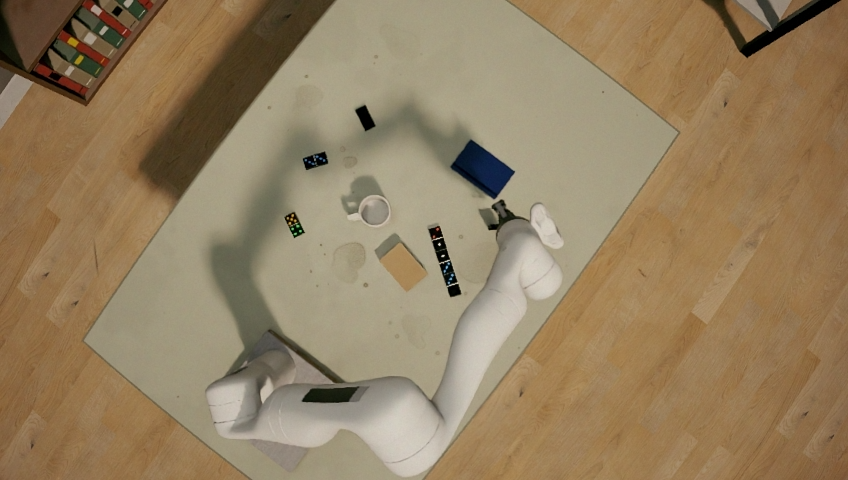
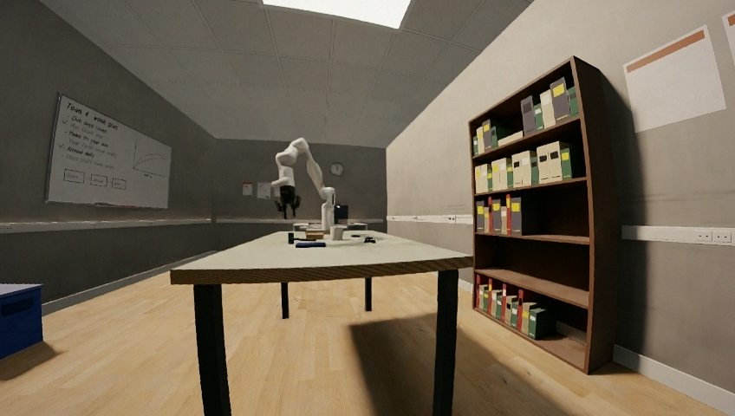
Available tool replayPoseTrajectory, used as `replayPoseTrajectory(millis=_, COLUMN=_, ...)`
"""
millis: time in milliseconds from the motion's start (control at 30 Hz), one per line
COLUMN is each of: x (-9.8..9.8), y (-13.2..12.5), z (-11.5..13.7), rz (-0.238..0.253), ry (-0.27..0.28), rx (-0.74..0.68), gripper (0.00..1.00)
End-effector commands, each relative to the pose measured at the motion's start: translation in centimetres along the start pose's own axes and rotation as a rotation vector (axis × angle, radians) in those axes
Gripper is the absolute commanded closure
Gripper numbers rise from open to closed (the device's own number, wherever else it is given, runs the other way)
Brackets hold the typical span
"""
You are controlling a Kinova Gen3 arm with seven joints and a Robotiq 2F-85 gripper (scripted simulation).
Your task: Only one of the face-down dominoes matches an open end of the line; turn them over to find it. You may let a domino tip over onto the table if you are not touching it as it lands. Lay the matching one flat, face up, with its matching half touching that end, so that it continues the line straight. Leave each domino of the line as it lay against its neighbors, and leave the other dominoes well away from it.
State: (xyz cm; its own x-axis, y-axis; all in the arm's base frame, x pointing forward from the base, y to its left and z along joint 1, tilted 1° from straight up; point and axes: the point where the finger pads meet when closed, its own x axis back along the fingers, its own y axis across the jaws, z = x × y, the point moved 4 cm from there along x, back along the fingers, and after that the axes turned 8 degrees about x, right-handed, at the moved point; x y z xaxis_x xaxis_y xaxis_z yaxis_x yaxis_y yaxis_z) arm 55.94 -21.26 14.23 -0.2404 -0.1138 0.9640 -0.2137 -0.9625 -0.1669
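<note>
The domino line (image 1: 443, 259) lies face up on the table (image 1: 535, 89), running from a red-pip end at the top to a blank end at the bottom. One black domino (image 1: 364, 117) lies face down at the back. Two loose dominoes lie face up: one with blue pips (image 1: 314, 160) and one with orange and green pips (image 1: 293, 224). A dark domino (image 1: 487, 218) (image 2: 290, 237) stands upright on the table right of the line. My gripper (image 1: 498, 207) (image 2: 288, 208) hangs high above that domino, partly open and empty.
A blue box (image 1: 483, 168) (image 2: 310, 244) lies just behind the gripper. A white mug (image 1: 373, 211) (image 2: 337, 232) and a tan block (image 1: 403, 266) (image 2: 315, 234) stand left of the line. The table's right edge is close to the gripper.
</note>
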Motion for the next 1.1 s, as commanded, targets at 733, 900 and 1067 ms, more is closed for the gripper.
replayPoseTrajectory(millis=733, x=-0.1, y=-0.3, z=1.2, rz=-0.088, ry=-0.178, rx=-0.153, gripper=0.51)
replayPoseTrajectory(millis=900, x=-0.1, y=-0.3, z=1.3, rz=-0.097, ry=-0.196, rx=-0.168, gripper=0.51)
replayPoseTrajectory(millis=1067, x=-0.1, y=-0.4, z=1.4, rz=-0.11, ry=-0.222, rx=-0.191, gripper=0.51)
